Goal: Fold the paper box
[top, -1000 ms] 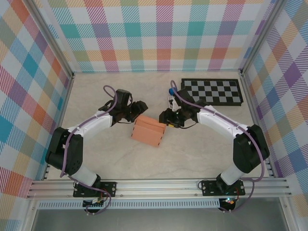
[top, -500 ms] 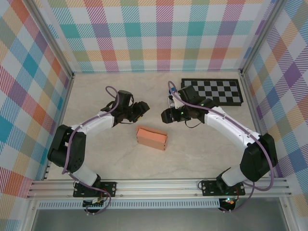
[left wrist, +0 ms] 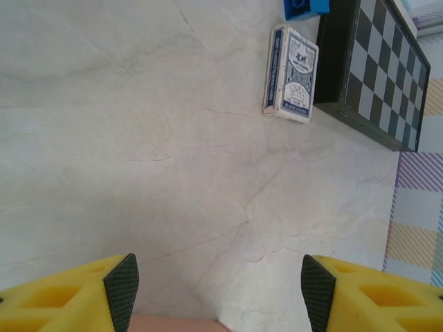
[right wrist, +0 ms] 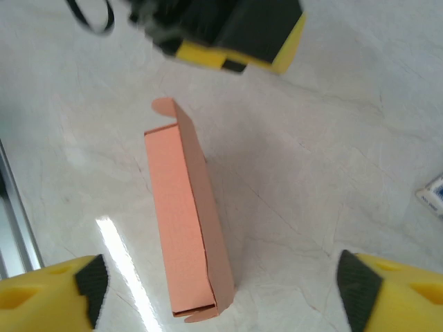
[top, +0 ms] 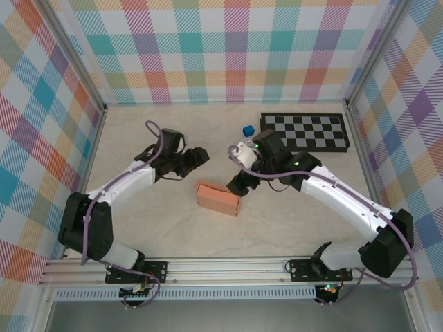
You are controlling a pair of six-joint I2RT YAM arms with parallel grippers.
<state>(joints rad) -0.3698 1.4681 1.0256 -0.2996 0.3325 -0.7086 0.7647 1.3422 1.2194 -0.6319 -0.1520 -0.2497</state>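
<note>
The paper box (top: 219, 198) is a salmon-orange rectangular box lying flat on the marble table between the two arms. From the right wrist it shows lengthwise (right wrist: 185, 223), with small flaps sticking out at both ends. My right gripper (top: 236, 185) hovers high above the box's right end, jaws wide open and empty (right wrist: 221, 289). My left gripper (top: 201, 156) is up and to the left of the box, apart from it, open with nothing between its fingers (left wrist: 216, 289). A sliver of the box shows at the bottom edge of the left wrist view (left wrist: 173, 324).
A black-and-white checkerboard (top: 306, 131) lies at the back right. A tiny blue cube (top: 248, 130) and a blue-white card pack (left wrist: 291, 73) sit beside its left edge. Plaid walls enclose the table on three sides.
Both grippers let go of the box; it dropped flat onto the table. The right gripper opened wide and moved over the box's right end. The left gripper drew back slightly.
</note>
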